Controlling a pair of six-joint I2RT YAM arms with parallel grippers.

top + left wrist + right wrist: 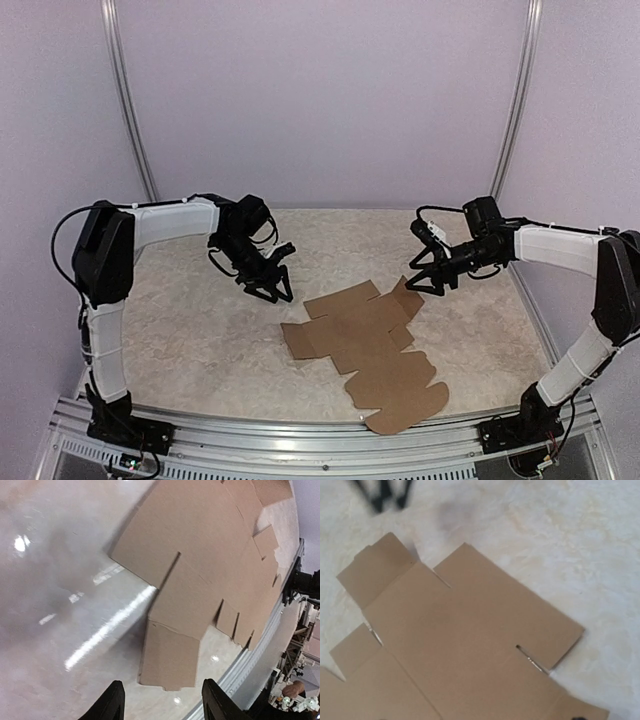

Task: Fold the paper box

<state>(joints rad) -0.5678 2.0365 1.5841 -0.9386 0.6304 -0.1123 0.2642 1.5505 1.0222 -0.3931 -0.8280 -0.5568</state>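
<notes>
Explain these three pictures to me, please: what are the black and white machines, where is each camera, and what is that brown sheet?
They are two robot arms bolted at the table's near edge. The wide picture looks down from above and behind them. The other two come from a camera on each wrist. On the pale marbled table lies a flat brown cardboard cut-out with flaps and tabs, a paper box not yet folded. The left gripper and the right gripper are near its far side, both open, holding nothing. The left wrist view shows that gripper's two black fingers with the cardboard ahead.
</notes>
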